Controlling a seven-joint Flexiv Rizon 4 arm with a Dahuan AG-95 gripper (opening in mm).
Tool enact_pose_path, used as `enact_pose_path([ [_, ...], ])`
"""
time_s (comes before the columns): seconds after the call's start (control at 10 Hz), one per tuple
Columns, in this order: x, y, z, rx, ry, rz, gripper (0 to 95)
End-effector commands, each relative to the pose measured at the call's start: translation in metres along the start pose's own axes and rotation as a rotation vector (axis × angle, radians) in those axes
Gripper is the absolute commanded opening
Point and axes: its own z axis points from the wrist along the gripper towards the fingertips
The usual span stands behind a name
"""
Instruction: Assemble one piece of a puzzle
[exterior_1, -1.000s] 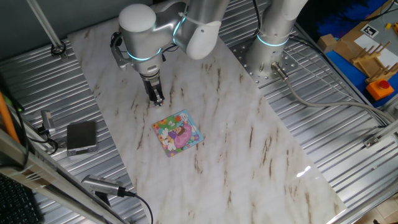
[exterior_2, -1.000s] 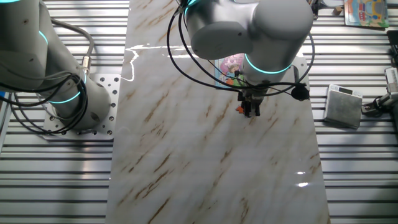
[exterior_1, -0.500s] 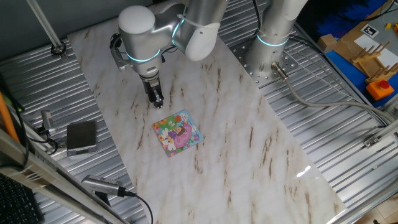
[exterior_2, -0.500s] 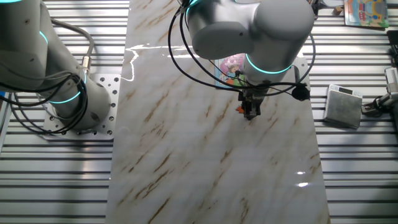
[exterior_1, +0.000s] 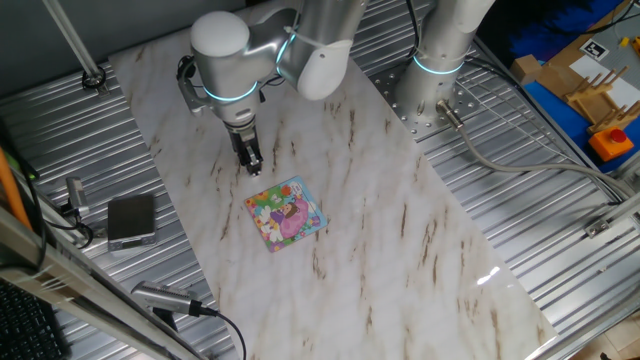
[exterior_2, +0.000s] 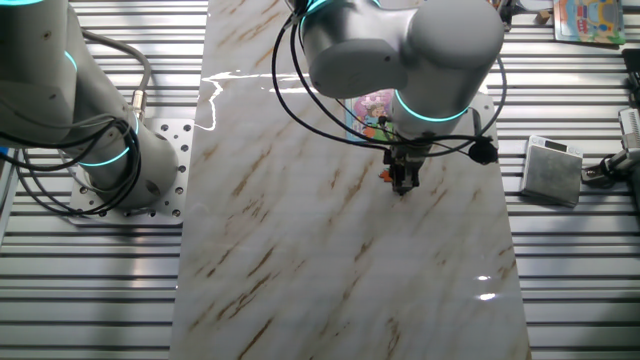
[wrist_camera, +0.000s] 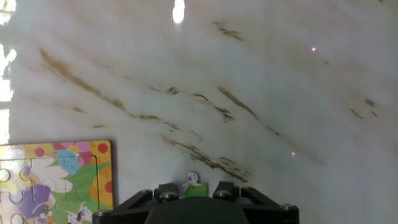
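Holding: my fingers (wrist_camera: 191, 190) pinch the piece (wrist_camera: 191, 184), pressed onto it from both sides; only its top edge shows in the hand view, a whitish knob and a bit of green.
Piece elsewhere: in one fixed view it's just a greenish speck at my fingers (exterior_1: 254, 164); in the other fixed view an orange bit (exterior_2: 384, 176) sticks out beside my fingers (exterior_2: 403, 184), too small to make out shape.
Contact with counter: can't tell if the piece touches the counter (exterior_1: 380, 210) or hangs just above it.
Puzzle: flat on the counter near my fingers, apart from them; whole square visible in one fixed view (exterior_1: 286, 213).
Puzzle cut off: hand view shows only its corner at lower left (wrist_camera: 56, 180), orange-yellow border with red dots, rest runs out of frame.
Puzzle hidden: in the other fixed view my arm (exterior_2: 400, 45) covers most of it; only a pink and blue strip shows (exterior_2: 368, 108).
Empty slot: can't see from any view where the gap in the puzzle is.
Fingers hidden: hand view shows only the black finger mounts at the bottom edge; tips blocked by the housing.
Off the counter: grey box (exterior_1: 131, 219) on the ribbed metal surface beside the marble, well apart from the puzzle; same box in the other fixed view (exterior_2: 553, 170).
Second arm base: bolted at the counter's edge (exterior_1: 440, 60), top cut off.
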Motion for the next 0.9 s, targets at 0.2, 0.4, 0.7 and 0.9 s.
enact_pose_path([
  [0.2,0.0004,0.0009,0.0001,0.001,0.003,-0.004,38.0],
  [0.4,0.0017,0.0013,0.0008,0.001,0.003,-0.003,38.0],
  [0.7,0.0017,0.0020,0.0011,0.000,0.002,-0.004,38.0],
  [0.9,0.0014,0.0028,0.0014,0.002,0.002,-0.006,38.0],
])
